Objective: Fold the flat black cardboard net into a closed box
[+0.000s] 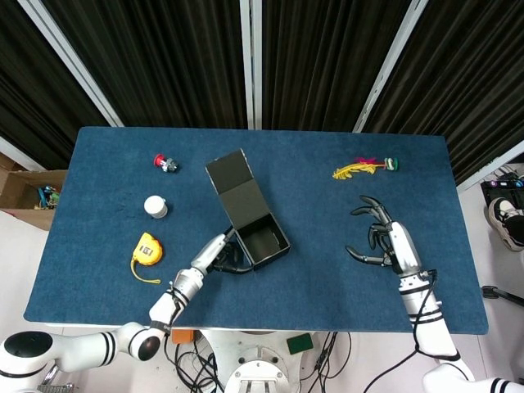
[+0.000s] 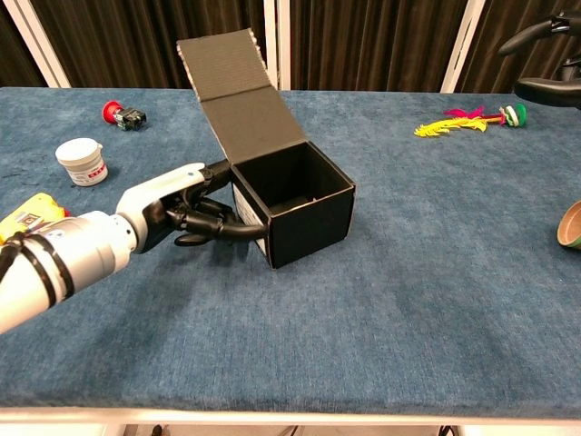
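The black cardboard box [image 1: 262,239] stands open-topped on the blue table, turned askew. Its lid flap [image 1: 228,173] rises toward the back left. In the chest view the box [image 2: 304,213] shows an empty inside, and the lid flap [image 2: 229,71] leans away behind it. My left hand [image 1: 219,256] lies against the box's left side wall; its curled fingers [image 2: 222,227] touch the wall low down, gripping nothing. My right hand [image 1: 388,242] hovers over the table far to the right of the box, fingers spread and curved, holding nothing.
A white jar [image 1: 155,206], a yellow tape measure [image 1: 147,248] and a small red-capped item [image 1: 166,162] lie left of the box. A yellow and pink feather toy [image 1: 364,168] is at the back right. A round brown object [image 2: 572,227] shows at the chest view's right edge.
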Motion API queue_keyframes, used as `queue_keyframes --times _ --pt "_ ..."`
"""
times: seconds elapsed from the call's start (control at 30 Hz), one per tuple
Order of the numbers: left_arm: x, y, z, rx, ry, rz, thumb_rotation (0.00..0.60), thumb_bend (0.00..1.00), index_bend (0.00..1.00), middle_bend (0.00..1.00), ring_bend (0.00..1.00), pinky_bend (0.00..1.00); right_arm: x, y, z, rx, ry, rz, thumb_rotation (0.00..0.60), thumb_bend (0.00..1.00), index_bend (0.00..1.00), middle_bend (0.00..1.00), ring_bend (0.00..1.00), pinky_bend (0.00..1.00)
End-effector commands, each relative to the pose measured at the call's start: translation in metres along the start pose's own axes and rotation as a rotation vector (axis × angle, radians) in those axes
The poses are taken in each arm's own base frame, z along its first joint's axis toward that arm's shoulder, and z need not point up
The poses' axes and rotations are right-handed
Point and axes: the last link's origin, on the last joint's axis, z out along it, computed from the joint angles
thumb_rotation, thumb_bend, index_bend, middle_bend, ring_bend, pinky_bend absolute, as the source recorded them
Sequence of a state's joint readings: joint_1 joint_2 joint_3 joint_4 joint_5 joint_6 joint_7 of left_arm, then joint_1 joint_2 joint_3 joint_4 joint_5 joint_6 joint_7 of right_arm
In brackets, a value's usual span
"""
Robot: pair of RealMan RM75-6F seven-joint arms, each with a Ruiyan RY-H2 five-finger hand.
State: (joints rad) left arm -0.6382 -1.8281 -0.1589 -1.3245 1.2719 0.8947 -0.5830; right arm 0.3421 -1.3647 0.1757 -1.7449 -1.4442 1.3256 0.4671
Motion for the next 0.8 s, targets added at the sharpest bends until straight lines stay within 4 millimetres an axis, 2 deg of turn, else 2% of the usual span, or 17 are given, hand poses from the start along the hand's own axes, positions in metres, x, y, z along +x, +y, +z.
queue_keyframes --times 0.03,0.23,0.33,0.5,0.63,0.8 --pt "-0.004 0.004 0.005 0.018 0.016 -0.027 0.465 0.11 0.0 0.0 0.6 0.98 0.001 0.0 0.0 0.002 0.004 0.0 0.6 0.18 0.19 0.35 0.75 1.0" --pt "0.005 0.001 0.012 0.037 0.038 0.019 0.465 0.1 0.0 0.0 0.6 0.98 -0.001 0.006 -0.003 -0.019 -0.002 -0.011 0.6 0.18 0.19 0.35 0.75 1.0" --pt "0.013 -0.005 0.015 0.042 0.043 0.073 0.489 0.1 0.0 0.0 0.6 0.98 -0.009 0.016 -0.004 -0.065 -0.04 -0.019 0.6 0.18 0.19 0.35 0.75 1.0" --pt "0.025 -0.01 0.014 0.038 0.04 0.12 0.505 0.11 0.0 0.0 0.6 0.98 -0.034 0.042 0.001 -0.176 -0.137 0.012 0.6 0.23 0.19 0.35 0.75 1.0" --pt "0.029 -0.007 0.014 0.02 0.036 0.13 0.51 0.11 0.0 0.0 0.6 0.98 -0.057 0.05 0.009 -0.208 -0.197 0.056 0.6 0.24 0.19 0.35 0.75 1.0" --pt "0.026 -0.004 0.011 0.003 0.013 0.121 0.507 0.11 0.0 0.0 0.6 0.98 -0.074 0.06 0.02 -0.239 -0.228 0.074 0.6 0.24 0.19 0.35 0.75 1.0"
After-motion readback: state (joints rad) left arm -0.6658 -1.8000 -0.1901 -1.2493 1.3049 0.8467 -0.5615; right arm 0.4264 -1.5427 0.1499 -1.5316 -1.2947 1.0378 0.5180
